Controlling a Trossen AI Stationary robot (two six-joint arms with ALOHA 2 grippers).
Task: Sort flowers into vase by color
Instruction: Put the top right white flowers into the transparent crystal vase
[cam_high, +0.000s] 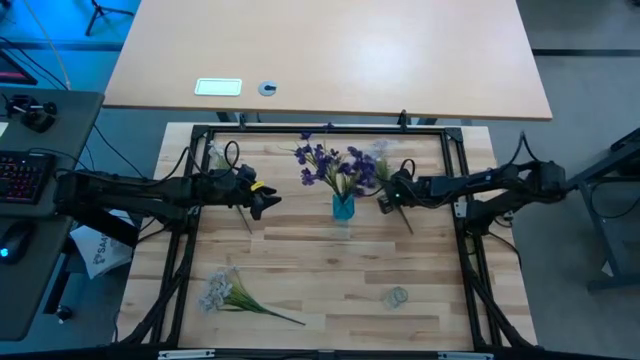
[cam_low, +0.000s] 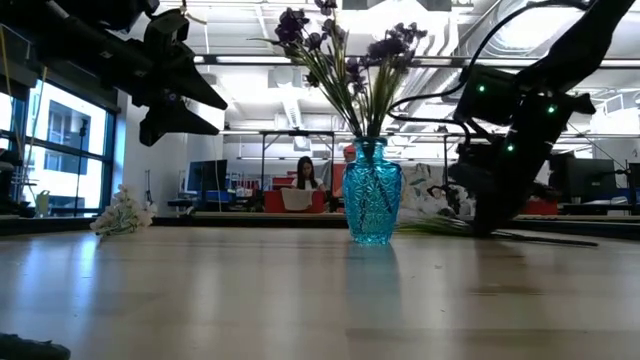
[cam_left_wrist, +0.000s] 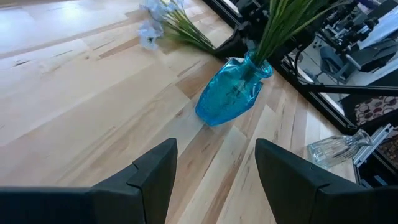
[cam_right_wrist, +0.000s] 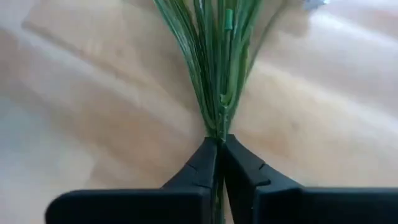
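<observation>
2 grippers are working: the right gripper (cam_right_wrist: 219, 144) is pinching a light, floppy sprig (cam_high: 378, 168) at its gathered stems beside the blue vase (cam_high: 343, 207), the firmest hold; the left gripper (cam_left_wrist: 214, 165) is hovering open nearby. Another pale sprig (cam_high: 232, 293) is lying near the table's front.

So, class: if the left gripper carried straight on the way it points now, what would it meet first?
Most likely the blue vase. The left gripper is open, held above the table, and the vase sits almost dead ahead between its fingers. Depth is hard to judge, so it might touch the tabletop first.
</observation>
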